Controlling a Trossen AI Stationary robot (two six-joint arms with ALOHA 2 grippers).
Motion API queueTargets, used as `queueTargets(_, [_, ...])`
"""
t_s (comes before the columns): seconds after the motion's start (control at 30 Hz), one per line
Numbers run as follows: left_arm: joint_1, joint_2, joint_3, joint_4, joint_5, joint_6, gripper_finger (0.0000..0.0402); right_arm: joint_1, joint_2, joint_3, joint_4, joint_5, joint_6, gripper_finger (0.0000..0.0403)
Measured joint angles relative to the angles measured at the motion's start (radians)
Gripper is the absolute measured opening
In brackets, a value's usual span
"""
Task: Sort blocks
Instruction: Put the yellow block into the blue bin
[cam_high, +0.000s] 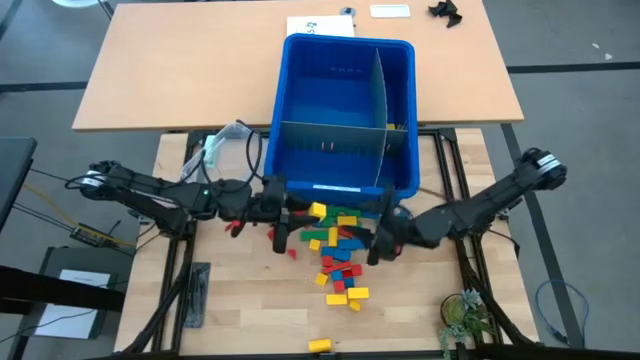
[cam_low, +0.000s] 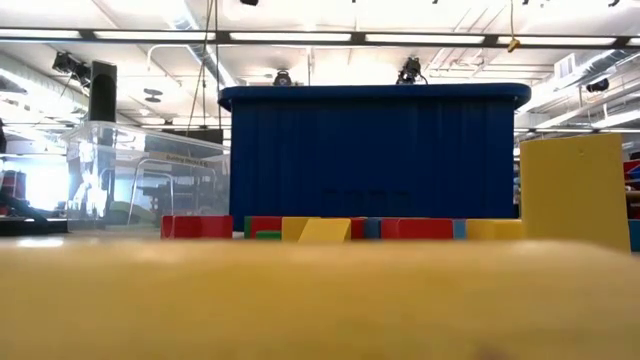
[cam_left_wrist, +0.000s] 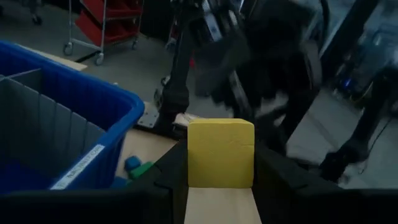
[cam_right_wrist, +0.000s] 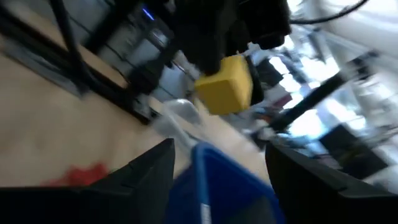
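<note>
Left gripper (cam_high: 278, 210): positioned at the near wall of the blue bin (cam_high: 345, 120), left of the loose pile. Its jaws are closed on a yellow block (cam_left_wrist: 221, 153), visible squarely between the fingers in the left wrist view. Risk: the grip contacts only the block's flanks, so a quick swing toward a compartment could let it slide out and fall on the bench (cam_high: 250, 300) or in the wrong section. The bin's near rim is just beside the jaws, and a low transfer may strike it.

Centre: the remaining blocks (cam_high: 337, 255), red, yellow, blue and green, lie heaped just in front of the bin, many touching. One yellow piece (cam_high: 320, 345) sits well apart, near the bench edge.

Right gripper (cam_high: 385, 235): at the pile's right edge, jaws spread wide with nothing between them. Risk: descending into touching blocks may scatter neighbours or trap two colours together. The two grippers are near each other, so simultaneous motion invites a collision.
</note>
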Motion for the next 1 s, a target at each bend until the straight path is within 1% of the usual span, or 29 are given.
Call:
queueTargets(0.07, [0.0, 0.013, 0.0, 0.028, 0.002, -0.027, 0.014, 0.001, 0.056, 0.0, 0.114, 0.035, -0.105, 0.0253])
queueTargets(0.23, [-0.001, 0.064, -0.001, 0.089, 0.011, -0.064, 0.014, -0.005, 0.186, 0.0, 0.458, 0.063, -0.415, 0.0252])
queueTargets(0.33, [-0.001, 0.085, -0.001, 0.139, 0.03, -0.078, 0.014, -0.013, 0.236, 0.0, 0.607, 0.053, -0.515, 0.0247])
queueTargets(0.43, [-0.001, 0.103, -0.001, 0.174, 0.051, -0.081, 0.014, -0.017, 0.258, 0.0, 0.625, 0.024, -0.568, 0.024])
queueTargets(0.5, [-0.001, 0.106, -0.001, 0.166, 0.061, -0.085, 0.014, -0.017, 0.264, 0.0, 0.628, 0.014, -0.58, 0.0229])
queueTargets(0.57, [-0.001, 0.109, -0.001, 0.175, 0.062, -0.081, 0.014, -0.021, 0.264, 0.0, 0.636, 0.025, -0.581, 0.0208])
queueTargets(0.63, [-0.001, 0.109, -0.001, 0.175, 0.057, -0.077, 0.0142, -0.023, 0.264, -0.001, 0.647, 0.035, -0.577, 0.0174])
queueTargets(0.7, [0.0, 0.109, 0.001, 0.184, 0.061, -0.075, 0.0159, -0.023, 0.264, -0.002, 0.671, 0.035, -0.576, 0.0133])
queueTargets(0.73, [0.0, 0.109, 0.003, 0.183, 0.059, -0.076, 0.0173, -0.024, 0.262, -0.002, 0.677, 0.033, -0.579, 0.0127])
queueTargets(0.87, [0.008, 0.108, -0.001, 0.164, 0.054, -0.035, 0.0227, -0.022, 0.249, -0.001, 0.693, 0.057, -0.578, 0.0127])
queueTargets(1.0, [0.051, 0.031, 0.0, 0.094, 0.02, 0.006, 0.0256, -0.023, 0.206, -0.001, 0.703, 0.082, -0.539, 0.0127])
